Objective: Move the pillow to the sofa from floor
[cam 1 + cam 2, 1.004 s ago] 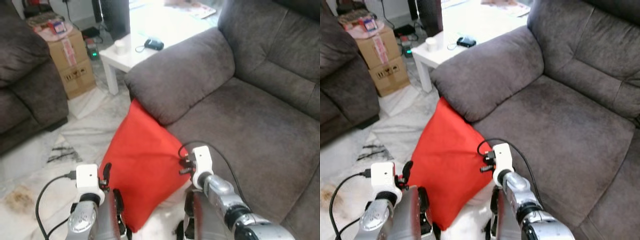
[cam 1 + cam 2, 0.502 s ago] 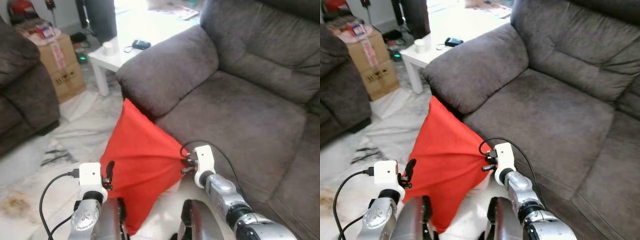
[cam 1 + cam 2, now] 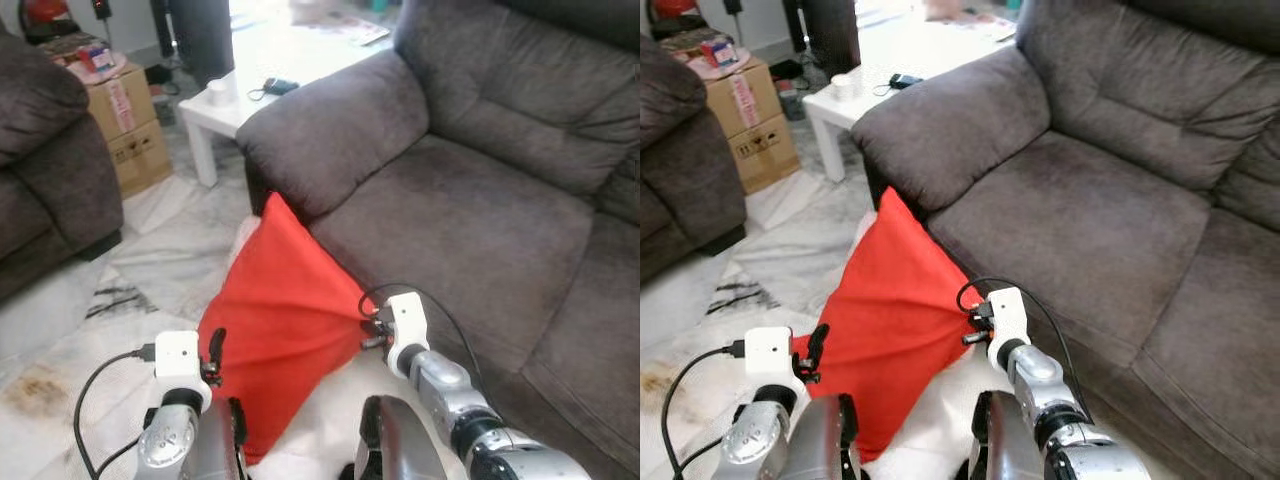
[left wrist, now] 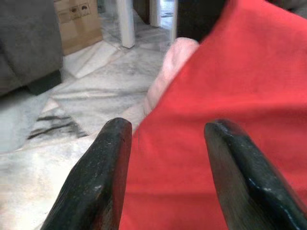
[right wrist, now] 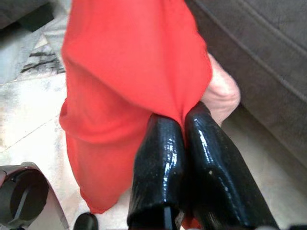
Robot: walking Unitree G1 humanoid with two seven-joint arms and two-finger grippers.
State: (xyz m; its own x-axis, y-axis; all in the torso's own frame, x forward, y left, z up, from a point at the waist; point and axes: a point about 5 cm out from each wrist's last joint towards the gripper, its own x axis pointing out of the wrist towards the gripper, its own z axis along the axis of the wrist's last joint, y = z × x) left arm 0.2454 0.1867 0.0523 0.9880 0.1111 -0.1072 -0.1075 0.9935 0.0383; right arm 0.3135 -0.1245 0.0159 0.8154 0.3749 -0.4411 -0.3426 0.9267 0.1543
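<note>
The red pillow [image 3: 285, 300] leans against the front of the grey sofa [image 3: 470, 210], its top corner under the armrest and its lower part near the floor. Creases run across the cover toward my right gripper [image 5: 184, 115], which is shut on a bunched corner of the red cover. A pale pink inner cushion [image 5: 221, 91] peeks out beside that corner. At the pillow's left edge my left gripper [image 4: 165, 129] is open, with the red fabric lying between and beyond its fingers [image 4: 108, 158].
A white side table [image 3: 250, 70] with small items stands beyond the sofa's armrest. A cardboard box [image 3: 125, 120] and a second dark sofa [image 3: 40, 160] are at the left. Marble floor [image 3: 150, 270] lies between them.
The camera has shifted. The red cover has been pulled taut toward my right gripper, and the pillow now stands more upright against the sofa front.
</note>
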